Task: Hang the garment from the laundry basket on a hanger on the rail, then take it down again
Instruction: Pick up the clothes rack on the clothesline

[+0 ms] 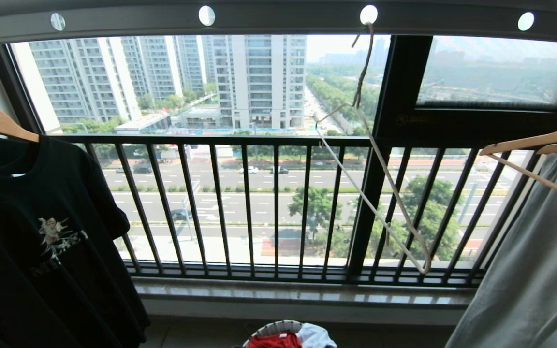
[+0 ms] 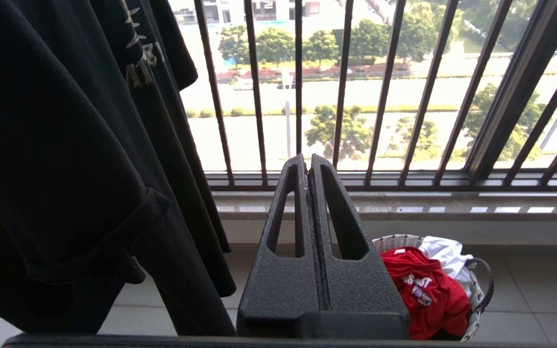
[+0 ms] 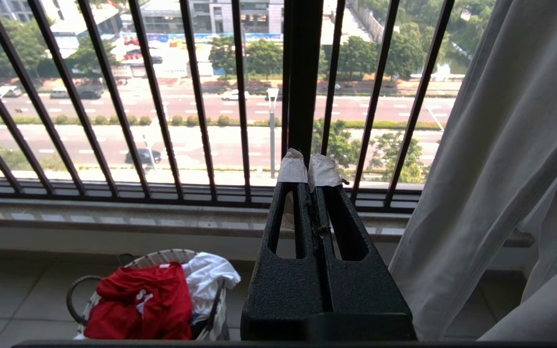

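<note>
Garment (image 2: 426,295) lies in laundry basket (image 2: 479,290); left gripper (image 2: 307,162) and right gripper (image 3: 308,164) jaws closed, empty.

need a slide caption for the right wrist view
Right gripper, jaws shut, faces the balcony railing; the red T-shirt lies in the laundry basket on the floor.
</note>
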Robot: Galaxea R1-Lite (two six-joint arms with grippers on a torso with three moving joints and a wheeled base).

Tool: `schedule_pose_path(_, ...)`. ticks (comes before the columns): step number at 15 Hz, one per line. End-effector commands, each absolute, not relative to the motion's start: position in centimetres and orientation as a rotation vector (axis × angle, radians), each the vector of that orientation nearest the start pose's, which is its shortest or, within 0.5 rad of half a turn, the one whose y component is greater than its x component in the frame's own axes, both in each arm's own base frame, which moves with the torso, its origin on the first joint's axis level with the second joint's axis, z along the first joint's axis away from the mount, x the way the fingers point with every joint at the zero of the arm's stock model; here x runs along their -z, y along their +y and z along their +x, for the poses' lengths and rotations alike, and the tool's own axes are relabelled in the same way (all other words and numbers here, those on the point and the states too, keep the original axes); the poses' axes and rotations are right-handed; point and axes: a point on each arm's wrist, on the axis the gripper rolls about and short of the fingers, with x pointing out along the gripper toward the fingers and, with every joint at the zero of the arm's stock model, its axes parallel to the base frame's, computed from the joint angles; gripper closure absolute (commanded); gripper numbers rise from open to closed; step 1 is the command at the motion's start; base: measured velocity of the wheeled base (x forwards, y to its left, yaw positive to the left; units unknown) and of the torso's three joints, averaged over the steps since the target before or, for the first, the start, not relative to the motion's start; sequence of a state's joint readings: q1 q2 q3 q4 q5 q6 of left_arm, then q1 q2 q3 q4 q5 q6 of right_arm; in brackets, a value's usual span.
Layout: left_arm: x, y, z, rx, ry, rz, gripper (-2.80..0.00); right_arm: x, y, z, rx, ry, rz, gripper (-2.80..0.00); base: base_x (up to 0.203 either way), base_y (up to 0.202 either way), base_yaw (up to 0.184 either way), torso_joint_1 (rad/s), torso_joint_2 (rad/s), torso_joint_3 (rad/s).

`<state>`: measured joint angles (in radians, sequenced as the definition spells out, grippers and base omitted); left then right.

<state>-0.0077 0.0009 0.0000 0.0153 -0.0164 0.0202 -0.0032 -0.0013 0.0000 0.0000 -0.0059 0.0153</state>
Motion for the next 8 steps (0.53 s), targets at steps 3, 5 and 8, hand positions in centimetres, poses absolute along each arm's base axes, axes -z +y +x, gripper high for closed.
schedule_pose_path(3, -7.39, -0.02, -2.27, 0.026, 0.017, 0.02, 0.0, -7.55, -0.01, -2.28, 0.009, 0.0, 0.014, 0.0, 0.0, 0.0, 0.0, 0.0, 0.0, 0.0)
schedule_pose_path(5, -7.39, -0.02, -2.27, 0.026, 0.017, 0.021, 0.0, -7.55, -0.01, -2.28, 0.009, 0.0, 0.013, 0.0, 0.0, 0.0, 0.0, 0.0, 0.0, 0.0)
schedule_pose_path(8, -7.39, -0.02, -2.27, 0.025, 0.017, 0.021, 0.0, -7.53, -0.01, -2.28, 0.009, 0.001, 0.012, 0.0, 0.0, 0.0, 0.0, 0.0, 0.0, 0.0)
